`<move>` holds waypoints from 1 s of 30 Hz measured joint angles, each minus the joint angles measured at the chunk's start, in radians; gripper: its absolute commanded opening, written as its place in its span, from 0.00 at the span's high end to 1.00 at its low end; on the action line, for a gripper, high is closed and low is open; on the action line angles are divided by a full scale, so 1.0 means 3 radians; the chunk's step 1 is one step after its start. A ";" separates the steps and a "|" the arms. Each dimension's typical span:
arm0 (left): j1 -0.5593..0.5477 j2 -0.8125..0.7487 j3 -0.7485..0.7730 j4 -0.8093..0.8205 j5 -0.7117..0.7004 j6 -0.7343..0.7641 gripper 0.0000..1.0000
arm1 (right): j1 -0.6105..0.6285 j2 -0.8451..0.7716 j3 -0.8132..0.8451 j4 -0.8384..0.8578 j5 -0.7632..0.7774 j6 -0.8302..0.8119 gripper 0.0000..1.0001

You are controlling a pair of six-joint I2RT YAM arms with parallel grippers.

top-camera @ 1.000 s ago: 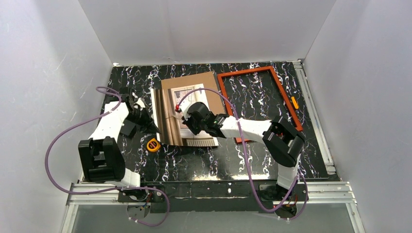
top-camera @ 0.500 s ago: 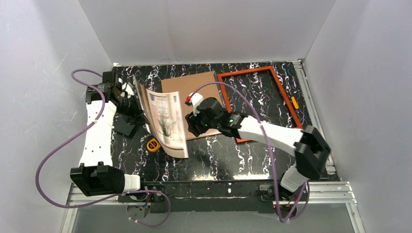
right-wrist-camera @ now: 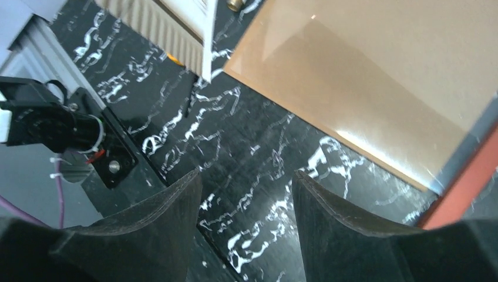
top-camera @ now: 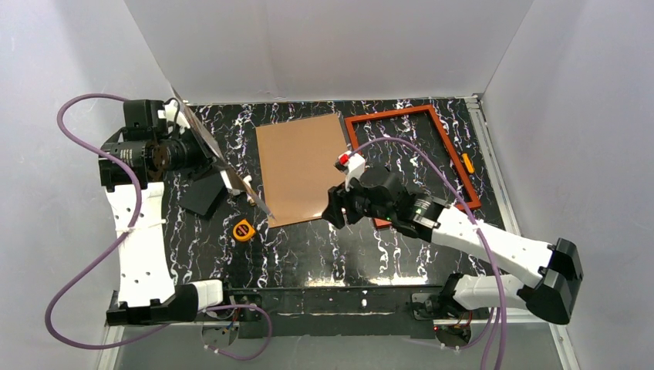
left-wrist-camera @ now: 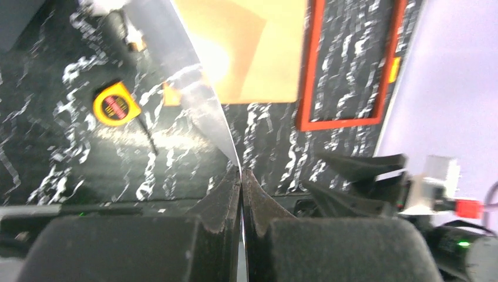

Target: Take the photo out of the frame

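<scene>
Left gripper is clamped on the photo, holding it edge-up over the bench's far left corner. Right gripper hangs open and empty by the board. The frame lies far right.

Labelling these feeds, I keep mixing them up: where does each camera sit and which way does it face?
Top external: above, behind the robot, looking down on the table; both arms show.
Left wrist: on the left gripper, facing along the pinched photo toward the frame; shut fingers show.
Right wrist: on the right gripper, facing down at the brown board; open fingers show.
Shared: all see the brown board.
</scene>
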 measured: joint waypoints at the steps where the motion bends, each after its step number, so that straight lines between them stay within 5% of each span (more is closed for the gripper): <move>1: 0.0000 -0.0005 -0.0004 0.0092 0.0055 -0.0064 1.00 | 0.0000 -0.0070 -0.0066 -0.0037 0.0038 0.0018 0.34; 12: -0.0055 0.0628 0.0062 0.1460 0.0600 -0.0982 1.00 | -0.0092 -0.0779 -0.0544 -0.0417 0.0427 0.0175 0.31; 24: -0.0721 0.1748 0.1205 0.1998 0.1128 -0.1503 1.00 | -0.0357 -0.1420 -0.0763 -0.0647 0.0668 0.0231 0.29; 30: -0.0829 0.1280 0.0306 0.2220 0.1264 -0.1397 1.00 | -0.0406 -0.1629 -0.0781 -0.0758 0.0745 0.0243 0.27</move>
